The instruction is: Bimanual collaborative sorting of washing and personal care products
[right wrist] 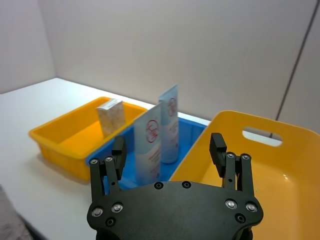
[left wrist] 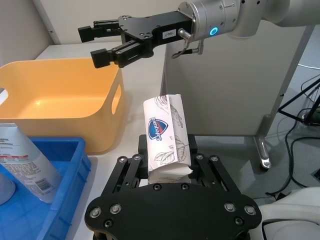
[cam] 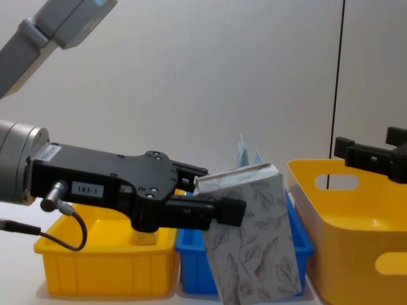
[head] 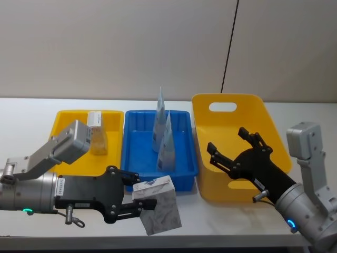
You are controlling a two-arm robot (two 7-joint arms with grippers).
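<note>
At the table's (head: 31, 108) front edge the left gripper (head: 142, 194) clamps the stiff soap box by one end, while the right gripper (head: 226, 140) gapes over the big bin (head: 263, 113).

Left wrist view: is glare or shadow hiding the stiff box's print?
Left wrist view: no, the stiff box in the left gripper is evenly lit, logo readable; glare sits inside the yellow tub. Chest view: a similar bright spot inside that tub.
</note>
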